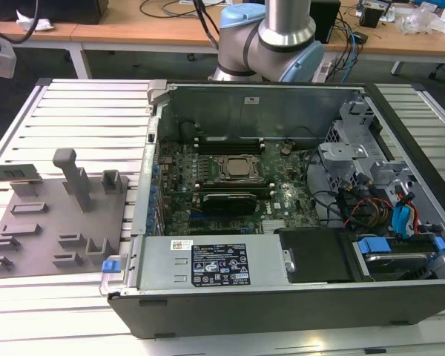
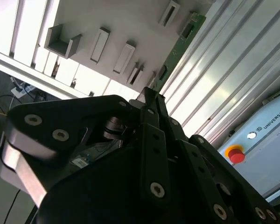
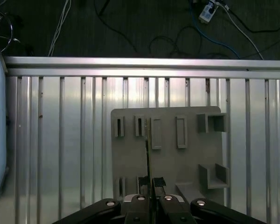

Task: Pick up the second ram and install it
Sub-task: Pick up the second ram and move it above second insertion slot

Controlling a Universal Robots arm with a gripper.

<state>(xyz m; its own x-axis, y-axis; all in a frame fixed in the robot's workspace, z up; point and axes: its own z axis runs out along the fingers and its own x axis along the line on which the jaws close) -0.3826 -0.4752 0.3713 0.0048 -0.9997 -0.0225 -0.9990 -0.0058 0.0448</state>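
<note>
Ribbed aluminium bench (image 3: pixel 60 140), grey slotted fixture plate (image 3: pixel 186 163); thin green second ram (image 2: pixel 175 53) clamped in black gripper (image 2: pixel 149 95), jutting past its tips.

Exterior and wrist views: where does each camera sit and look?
Exterior view: off the arm, looking down into the open case; part of the arm shows.
First wrist view: on the arm, looking down past the gripper at the tray.
Second wrist view: on the arm, slanting along the gripper holding the ram.
All share the tray.
</note>
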